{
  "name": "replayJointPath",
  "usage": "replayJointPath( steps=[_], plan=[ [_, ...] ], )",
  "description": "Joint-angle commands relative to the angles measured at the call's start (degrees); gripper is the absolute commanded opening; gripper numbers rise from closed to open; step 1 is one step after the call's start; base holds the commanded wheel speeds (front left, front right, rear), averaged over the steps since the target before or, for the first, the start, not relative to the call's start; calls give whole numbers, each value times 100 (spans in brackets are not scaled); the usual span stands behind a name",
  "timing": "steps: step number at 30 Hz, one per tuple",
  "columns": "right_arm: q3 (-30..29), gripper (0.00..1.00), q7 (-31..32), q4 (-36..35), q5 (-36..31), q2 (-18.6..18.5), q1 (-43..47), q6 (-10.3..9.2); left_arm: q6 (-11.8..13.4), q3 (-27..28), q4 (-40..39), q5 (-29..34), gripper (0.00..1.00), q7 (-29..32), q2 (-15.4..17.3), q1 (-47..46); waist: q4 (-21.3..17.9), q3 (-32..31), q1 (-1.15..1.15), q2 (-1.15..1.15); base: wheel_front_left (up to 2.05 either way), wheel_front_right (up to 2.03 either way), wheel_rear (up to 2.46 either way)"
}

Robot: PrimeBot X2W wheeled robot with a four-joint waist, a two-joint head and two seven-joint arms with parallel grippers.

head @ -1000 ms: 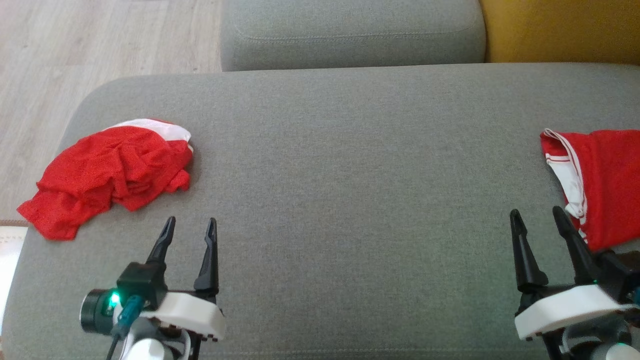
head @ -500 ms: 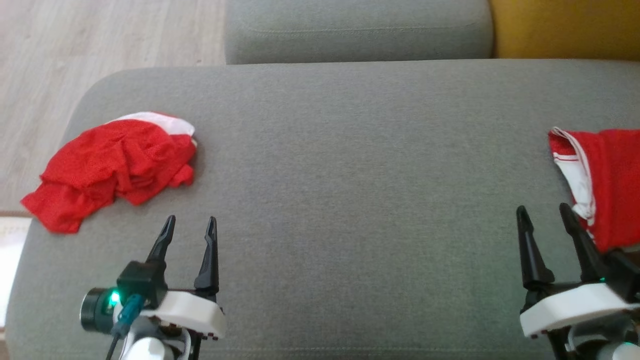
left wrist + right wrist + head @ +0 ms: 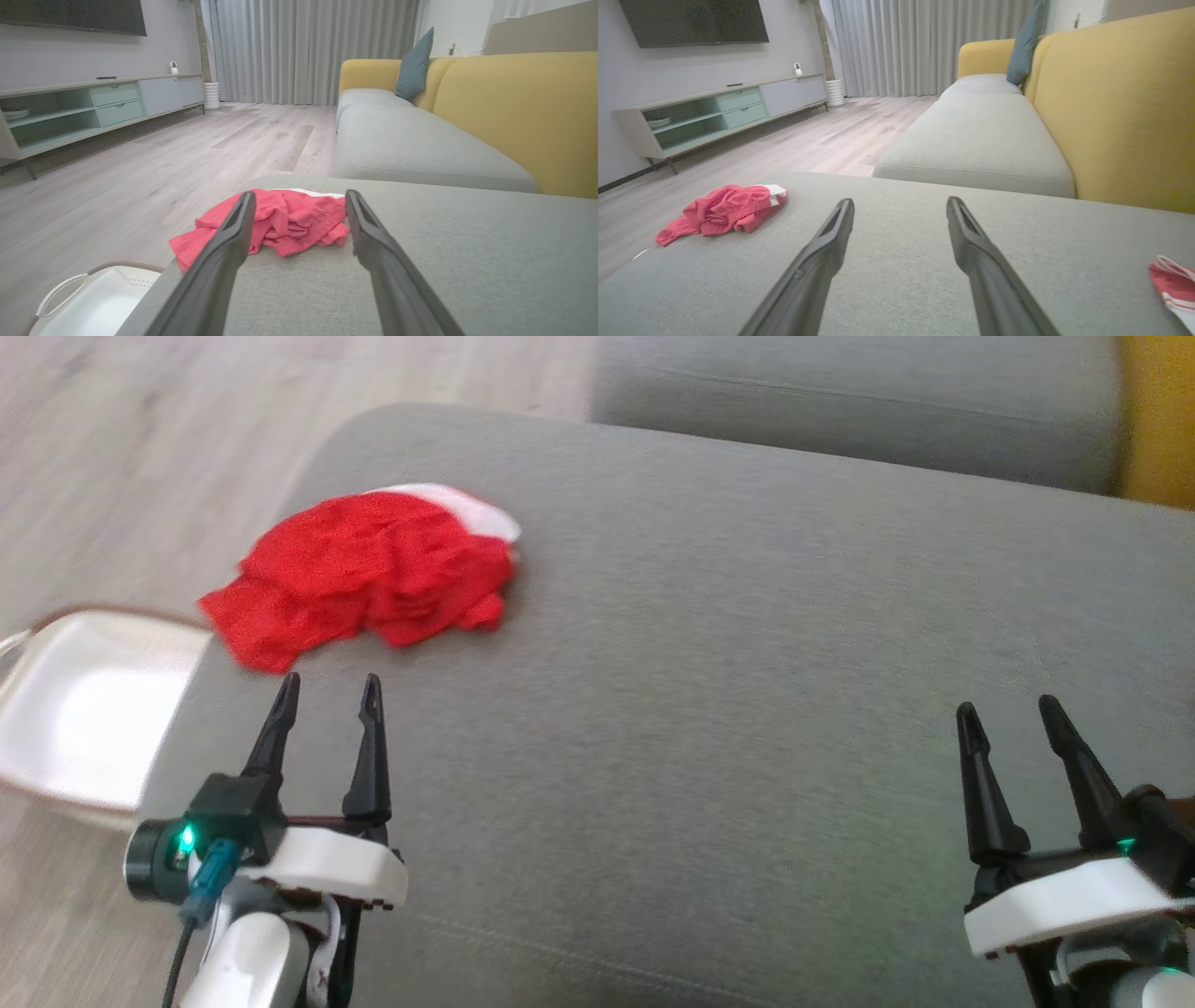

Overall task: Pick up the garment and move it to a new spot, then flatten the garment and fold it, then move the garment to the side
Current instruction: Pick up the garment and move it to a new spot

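Surface: grey sofa seat [image 3: 728, 644], broad and flat; I have it under both arms.
Task item: red garment [image 3: 364, 574], crumpled in a heap with a white band on its far edge. It lies at the seat's left end near the rounded corner.
Left gripper [image 3: 330, 681]: fingers spread apart and holding nothing, just short of the heap. Through the left wrist view I see the heap between the two fingers, with bare grey fabric between their tips and it.
Right gripper [image 3: 1006, 707]: fingers apart and empty, over the seat's right side, well apart from the red garment.
Basket: white laundry basket [image 3: 84, 709] with a brown rim, on the floor beside the seat's left end, close to the heap's near corner.
Second cloth: red-and-white cloth [image 3: 1174, 287] at the seat's right edge, cut off by the frame.
Backdrop: yellow sofa back [image 3: 1120, 107], teal cushion [image 3: 413, 65], wooden floor [image 3: 140, 448], low TV cabinet [image 3: 93, 107], grey curtains [image 3: 308, 46].
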Motion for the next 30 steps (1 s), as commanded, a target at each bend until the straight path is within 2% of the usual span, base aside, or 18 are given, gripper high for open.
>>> replayJointPath(
  steps=[1,10,18,27,30],
  plan=[
    [137,100,1,-244,-32,-38,-314,22,21,272,-198,-9,100,-56,86,-322,313,43,0,0,0,0,0],
    [188,100,65,-351,-42,-38,-374,22,-52,414,-308,68,100,-71,85,-309,737,106,0,0,0,0,0],
    [243,100,188,-440,-105,-38,-495,22,-142,544,-292,116,100,-72,-50,-440,688,364,0,0,0,0,0],
    [234,100,481,-778,-303,-74,-794,22,-539,646,353,-15,100,-73,-203,-1434,397,1215,0,0,0,0,0],
    [206,100,619,-966,-357,-162,-948,22,-762,633,907,-102,100,-73,-266,-2021,271,1662,0,0,0,0,0]
  ],
)
